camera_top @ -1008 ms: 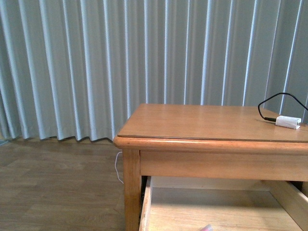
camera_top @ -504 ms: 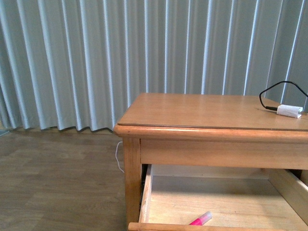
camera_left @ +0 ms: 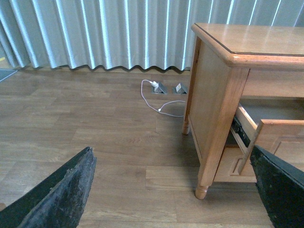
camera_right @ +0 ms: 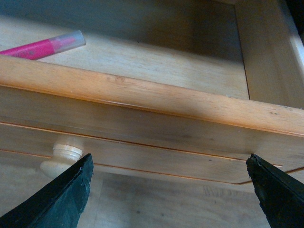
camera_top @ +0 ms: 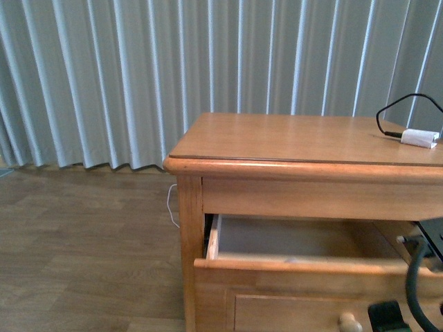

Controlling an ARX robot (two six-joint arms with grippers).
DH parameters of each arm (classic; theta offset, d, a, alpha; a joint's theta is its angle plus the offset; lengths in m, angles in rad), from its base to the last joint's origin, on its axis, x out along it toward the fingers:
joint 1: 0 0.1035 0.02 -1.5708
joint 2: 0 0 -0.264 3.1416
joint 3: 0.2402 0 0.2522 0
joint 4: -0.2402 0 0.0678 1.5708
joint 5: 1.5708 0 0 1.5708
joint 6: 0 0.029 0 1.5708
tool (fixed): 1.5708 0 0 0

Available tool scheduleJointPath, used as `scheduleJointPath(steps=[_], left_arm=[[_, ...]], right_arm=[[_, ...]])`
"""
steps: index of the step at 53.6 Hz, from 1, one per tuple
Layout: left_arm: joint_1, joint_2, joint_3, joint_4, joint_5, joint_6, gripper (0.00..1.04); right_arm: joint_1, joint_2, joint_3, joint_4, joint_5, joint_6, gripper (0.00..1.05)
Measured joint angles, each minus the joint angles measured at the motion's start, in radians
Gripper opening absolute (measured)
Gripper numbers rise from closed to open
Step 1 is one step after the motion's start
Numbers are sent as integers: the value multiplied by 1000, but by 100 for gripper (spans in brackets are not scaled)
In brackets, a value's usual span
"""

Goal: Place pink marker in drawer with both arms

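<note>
The pink marker (camera_right: 40, 47) lies on the pale floor inside the drawer (camera_right: 142, 95), near one side, seen only in the right wrist view. In the front view the drawer (camera_top: 291, 266) stands partly pulled out and its front hides the marker. My right gripper (camera_right: 168, 199) is open just in front of the drawer front, with the round knob (camera_right: 61, 159) next to one finger (camera_right: 61, 199). It holds nothing. My left gripper (camera_left: 171, 194) is open and empty over the wooden floor, off to the table's left side.
A white adapter (camera_top: 419, 138) with a black cable lies on the table top (camera_top: 291, 138) at the right. The right arm's black cable (camera_top: 414, 277) shows at the bottom right. A curtain hangs behind. A white cord (camera_left: 159, 107) and floor sockets (camera_left: 159, 88) lie near the table leg (camera_left: 209, 142).
In the front view the drawer front has risen into the picture and now hides the marker. The knob and the right arm have come into view at the bottom right.
</note>
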Motion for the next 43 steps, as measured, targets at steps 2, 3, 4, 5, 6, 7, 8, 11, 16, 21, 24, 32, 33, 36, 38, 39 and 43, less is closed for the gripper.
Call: scheduleJointPath(steps=[2, 3, 4, 5, 6, 7, 8, 11, 16, 21, 24, 32, 33, 36, 38, 39, 43], left_arm=[[0, 0, 0, 0, 0, 0, 98], [0, 0, 0, 0, 0, 0, 98], [0, 0, 0, 0, 0, 0, 98], [0, 0, 0, 0, 0, 0, 98], [0, 0, 0, 0, 0, 0, 98], [0, 0, 0, 0, 0, 0, 98], [0, 0, 0, 0, 0, 0, 98], [0, 0, 0, 0, 0, 0, 98], [0, 0, 0, 0, 0, 0, 98], [0, 0, 0, 0, 0, 0, 98], [0, 0, 0, 0, 0, 0, 98], [0, 0, 0, 0, 0, 0, 98], [0, 0, 0, 0, 0, 0, 98], [0, 0, 0, 0, 0, 0, 98], [0, 0, 0, 0, 0, 0, 98], [0, 0, 0, 0, 0, 0, 98], [0, 0, 0, 0, 0, 0, 98]], right_arm=[[0, 34, 38, 7, 3, 8, 96], [0, 42, 47, 9, 4, 9, 96], [0, 59, 65, 12, 9, 11, 96], [0, 79, 89, 13, 11, 19, 96], [1, 96, 107, 14, 14, 27, 96], [1, 100, 113, 14, 15, 27, 96], [1, 117, 132, 14, 18, 36, 96], [2, 158, 180, 19, 31, 64, 96], [3, 222, 253, 33, 40, 93, 96], [5, 290, 320, 70, 56, 126, 96], [8, 328, 360, 81, 71, 150, 96], [18, 374, 407, 82, 97, 195, 96], [19, 378, 412, 82, 99, 199, 96], [21, 381, 416, 82, 101, 209, 96], [21, 386, 423, 81, 105, 221, 96], [21, 387, 425, 81, 105, 222, 96], [23, 389, 431, 82, 108, 233, 96]])
